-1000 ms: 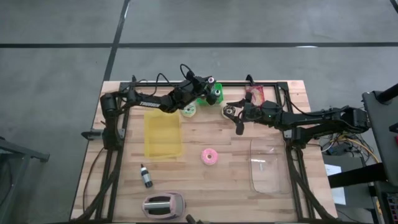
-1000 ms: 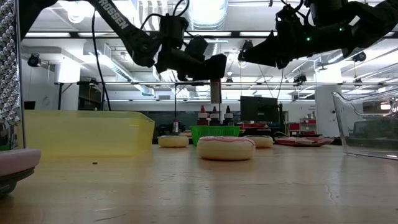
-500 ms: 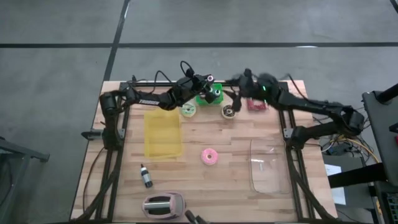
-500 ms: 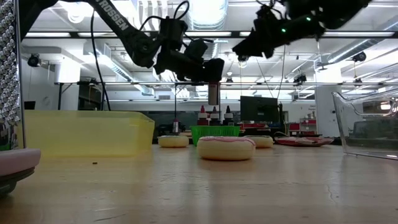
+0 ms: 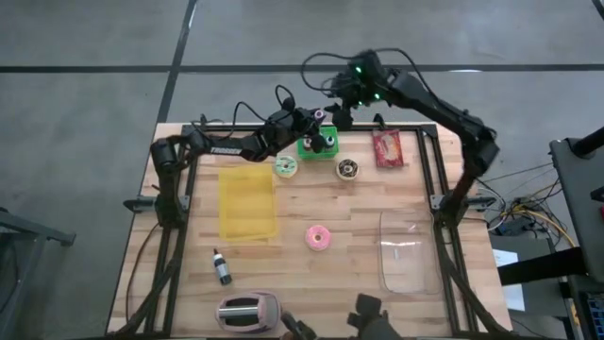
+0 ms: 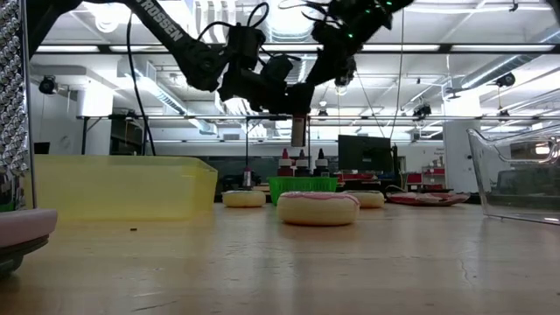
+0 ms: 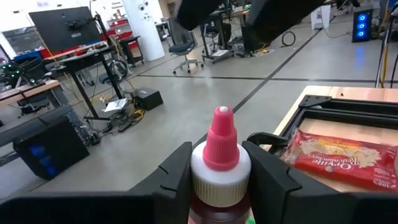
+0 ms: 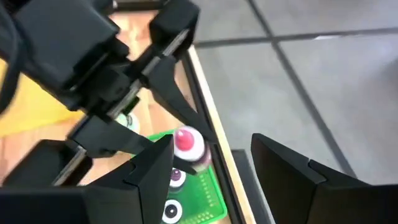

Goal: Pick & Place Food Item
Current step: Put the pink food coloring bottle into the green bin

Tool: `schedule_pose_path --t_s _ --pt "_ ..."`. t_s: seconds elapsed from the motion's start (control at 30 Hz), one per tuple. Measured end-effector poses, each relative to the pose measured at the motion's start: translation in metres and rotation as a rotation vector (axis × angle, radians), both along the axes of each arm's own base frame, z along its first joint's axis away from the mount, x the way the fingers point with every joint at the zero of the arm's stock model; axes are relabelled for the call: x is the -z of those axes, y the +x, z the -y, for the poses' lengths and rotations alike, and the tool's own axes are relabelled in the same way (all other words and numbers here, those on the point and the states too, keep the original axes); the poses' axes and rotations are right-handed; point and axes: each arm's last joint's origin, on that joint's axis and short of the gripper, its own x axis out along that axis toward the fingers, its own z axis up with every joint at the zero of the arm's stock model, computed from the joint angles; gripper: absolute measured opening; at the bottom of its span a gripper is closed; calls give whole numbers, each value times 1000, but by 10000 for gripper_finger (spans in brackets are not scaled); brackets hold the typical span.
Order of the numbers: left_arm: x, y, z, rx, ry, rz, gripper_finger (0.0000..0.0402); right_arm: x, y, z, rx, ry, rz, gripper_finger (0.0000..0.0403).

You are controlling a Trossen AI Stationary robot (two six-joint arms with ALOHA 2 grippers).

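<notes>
Left gripper (image 7: pixel 219 186) is clamping a pink-capped bottle (image 7: pixel 219 163) by its neck, holding it above the green basket (image 5: pixel 318 147) at the table's far edge. Right gripper (image 8: pixel 208 163), fingers standing apart and empty, is swinging from mid-table up to hover above that bottle, leaving the 2 arms crowded together. Left arm is reaching low across the table (image 5: pixel 359 236); right arm is arching high.
</notes>
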Motion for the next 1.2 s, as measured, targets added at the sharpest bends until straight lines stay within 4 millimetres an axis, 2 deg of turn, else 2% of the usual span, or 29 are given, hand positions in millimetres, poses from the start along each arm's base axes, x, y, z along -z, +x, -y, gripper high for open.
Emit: schedule_pose_path --t_s 0.17,0.43,0.73,0.97,1.2 --pt "-2 -2 -7 14 -6 14 112 -11 18 12 -29 43 -106 209" --pt "-3 -4 -11 22 -14 21 112 -3 36 31 -32 98 -209 209" --pt "-3 -5 -13 33 -16 25 112 8 41 37 -47 98 -228 209" --pt "-3 -5 -14 35 -14 29 112 9 40 36 -59 93 -238 209" --pt "-4 -5 -14 38 -14 31 112 9 41 36 -67 90 -240 190"
